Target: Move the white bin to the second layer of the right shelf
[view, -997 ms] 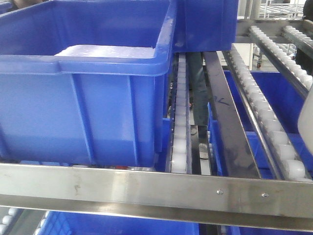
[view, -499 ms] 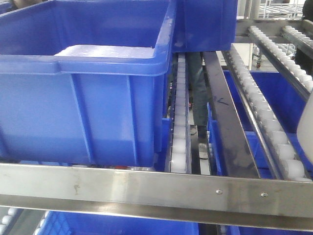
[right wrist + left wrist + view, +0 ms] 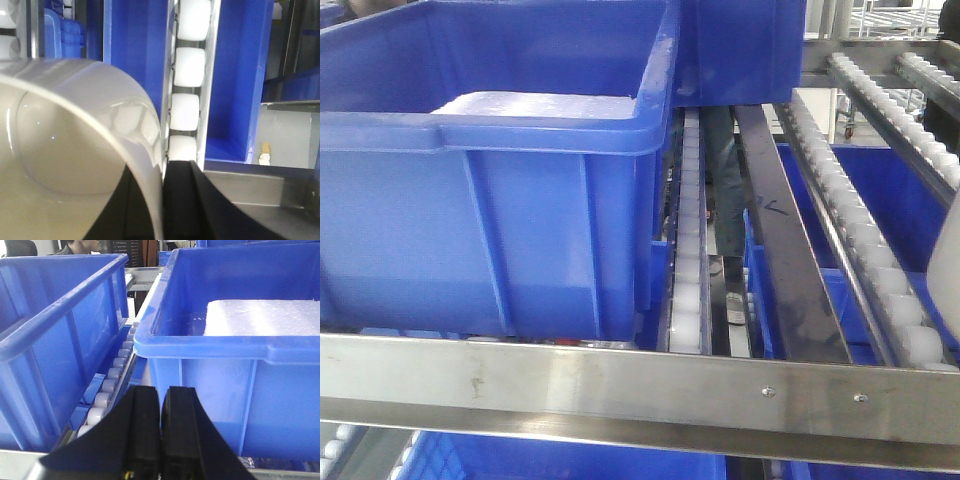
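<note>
white bin (image 3: 75, 150), pinched by its wall in the right claw (image 3: 165, 200) at the rack's three o'clock edge, could catch a roller track (image 3: 187, 75) and tip if lowered crooked, while the left claw (image 3: 161, 430) sits closed and empty before blue crates (image 3: 235, 365) crowding the shelf's steel front bar (image 3: 620, 385).

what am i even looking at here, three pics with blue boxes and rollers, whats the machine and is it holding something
It is a two-armed robot facing a roller rack. The front view shows a big blue crate on the rack, white roller tracks and a steel front bar. The other two views come from cameras on the wrists. The left gripper is shut and empty, in front of that crate. The right gripper clamps the wall of the white bin, holding it over the rollers.
</note>
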